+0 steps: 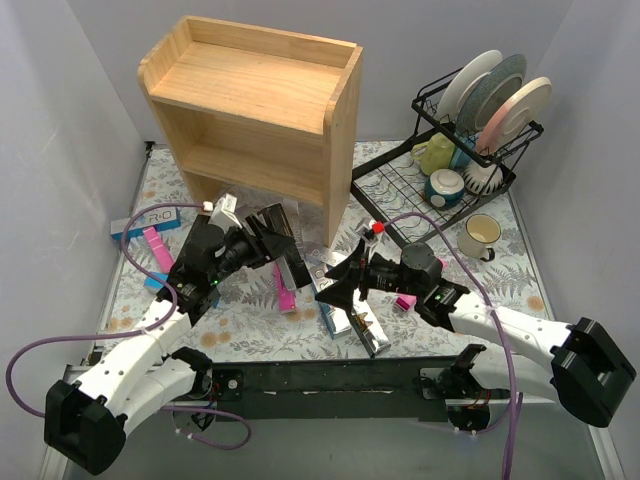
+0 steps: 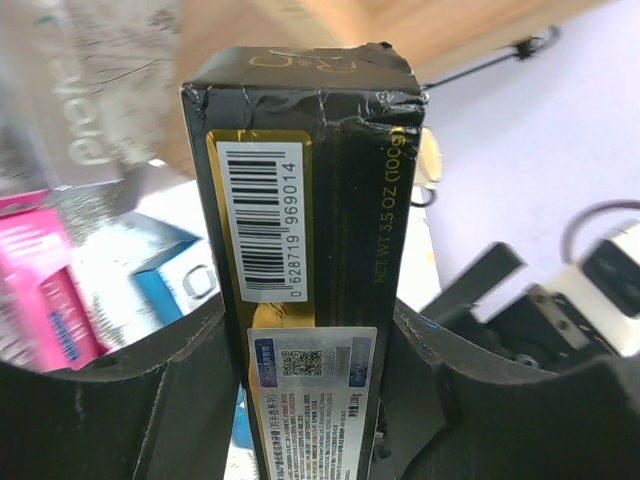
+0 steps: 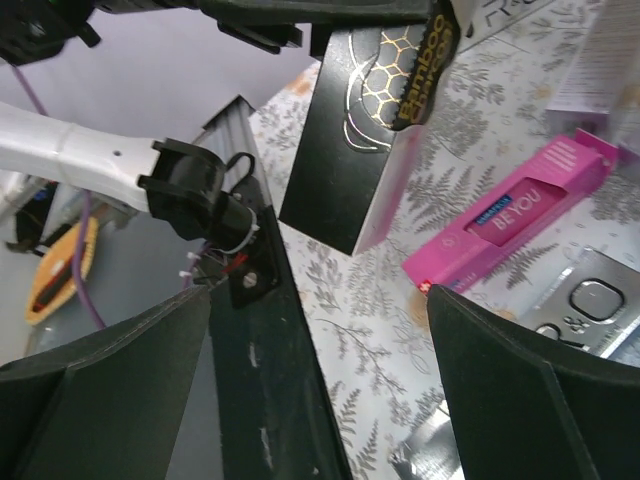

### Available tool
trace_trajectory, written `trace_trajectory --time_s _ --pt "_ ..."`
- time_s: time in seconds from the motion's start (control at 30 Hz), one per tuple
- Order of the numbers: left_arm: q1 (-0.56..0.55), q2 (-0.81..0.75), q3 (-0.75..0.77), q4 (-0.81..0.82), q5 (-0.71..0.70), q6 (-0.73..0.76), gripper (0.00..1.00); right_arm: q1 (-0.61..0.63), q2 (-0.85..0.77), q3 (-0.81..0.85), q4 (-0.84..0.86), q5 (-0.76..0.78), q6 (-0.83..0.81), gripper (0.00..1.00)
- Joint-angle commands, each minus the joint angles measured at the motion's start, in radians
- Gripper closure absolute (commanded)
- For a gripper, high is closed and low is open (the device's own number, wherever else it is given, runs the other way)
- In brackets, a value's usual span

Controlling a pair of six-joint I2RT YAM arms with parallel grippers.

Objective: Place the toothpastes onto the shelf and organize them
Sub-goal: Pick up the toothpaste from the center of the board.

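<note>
My left gripper [image 1: 268,242] [image 2: 310,400] is shut on a black-and-gold toothpaste box [image 2: 310,210] [image 1: 286,252], its barcode side facing the wrist camera. It hangs well above the table, in front of the wooden shelf [image 1: 250,95]. The same black box [image 3: 365,120] shows at the top of the right wrist view. My right gripper [image 1: 338,283] [image 3: 320,400] stands open over toothpaste boxes, nothing between its fingers [image 3: 540,400]. A pink toothpaste [image 1: 285,295] [image 3: 520,215], a silver one [image 1: 365,332] [image 3: 590,305] and a blue-and-silver one [image 1: 150,218] lie on the table.
A black wire dish rack [image 1: 455,165] with plates and cups stands at the back right, and a cream mug [image 1: 482,235] sits in front of it. Another pink box [image 1: 157,248] lies at the left. Grey walls close in on both sides.
</note>
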Motion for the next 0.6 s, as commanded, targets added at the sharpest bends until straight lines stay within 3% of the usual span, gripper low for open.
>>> trace_trajectory --time_s 0.0,0.57 --pt "-0.023 -0.027 0.01 0.129 0.039 -0.016 0.51 0.01 0.042 0.01 0.239 -0.049 0.137 0.02" --pt "-0.049 -0.075 -0.033 0.281 0.128 -0.076 0.51 0.01 0.131 0.015 0.36 -0.081 0.226 0.02"
